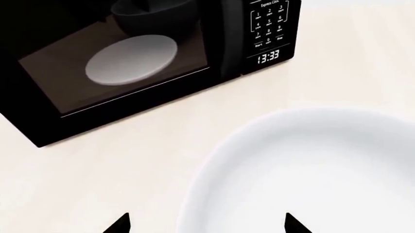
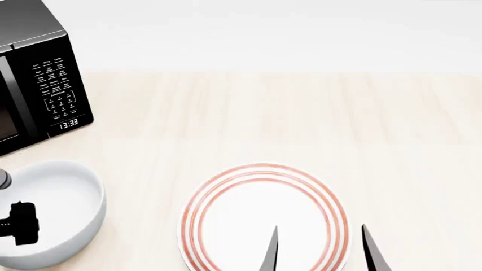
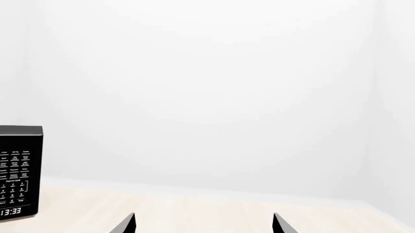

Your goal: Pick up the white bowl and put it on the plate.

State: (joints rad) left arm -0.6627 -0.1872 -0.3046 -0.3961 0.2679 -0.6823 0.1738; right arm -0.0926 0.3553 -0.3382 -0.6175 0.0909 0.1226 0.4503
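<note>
The white bowl (image 2: 56, 195) sits on the table at the near left, in front of the microwave. It fills the lower right of the left wrist view (image 1: 311, 170). My left gripper (image 1: 207, 226) is open, its two black fingertips either side of the bowl's rim, close above it. A black part of my left arm (image 2: 19, 223) hangs over the bowl. The plate (image 2: 226, 217), white with red rings, lies at the near centre, apart from the bowl. My right gripper (image 2: 322, 251) is open and empty over the plate's right part; in the right wrist view (image 3: 204, 224) it points at the wall.
A black microwave (image 2: 45, 84) stands at the far left, door shut, clock reading 13:33; it also shows in the left wrist view (image 1: 129, 63) and the right wrist view (image 3: 19, 170). The light wooden table (image 2: 301, 124) ends at a white wall behind.
</note>
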